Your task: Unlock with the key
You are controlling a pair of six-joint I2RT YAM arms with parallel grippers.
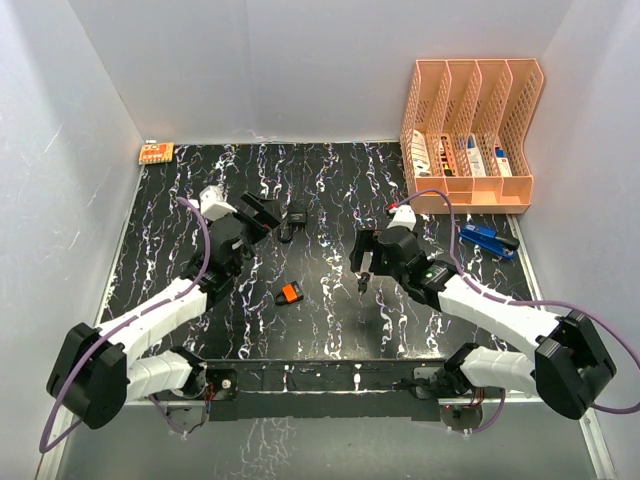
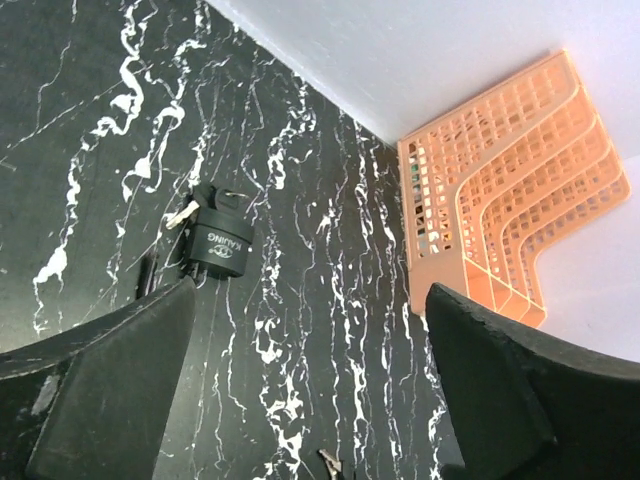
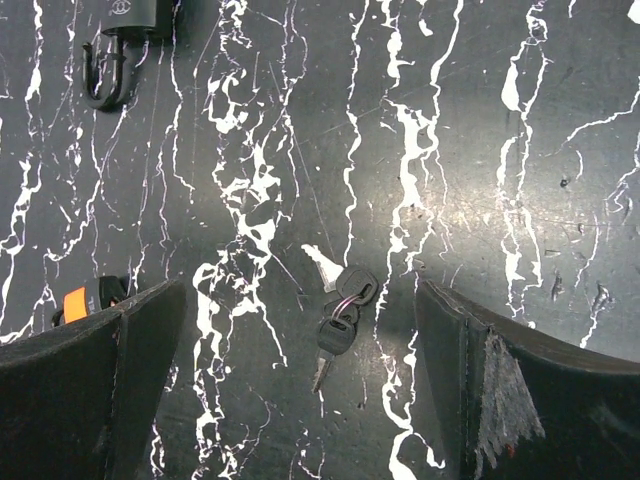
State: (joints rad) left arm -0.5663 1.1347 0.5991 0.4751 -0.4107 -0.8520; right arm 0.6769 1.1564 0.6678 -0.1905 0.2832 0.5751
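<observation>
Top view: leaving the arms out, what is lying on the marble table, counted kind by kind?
Black padlock: 1
Key bunch: 1
Small orange-and-black item: 1
Blue object: 1
Peach file rack: 1
Small orange piece, far left corner: 1
Total: 6

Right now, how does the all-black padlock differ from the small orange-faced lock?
The all-black padlock is plain black; the small orange-faced lock shows bright orange. The all-black padlock looks bigger and lies farther back; the orange-faced lock lies nearer the arm bases. Both rest on the black marble-patterned table.
</observation>
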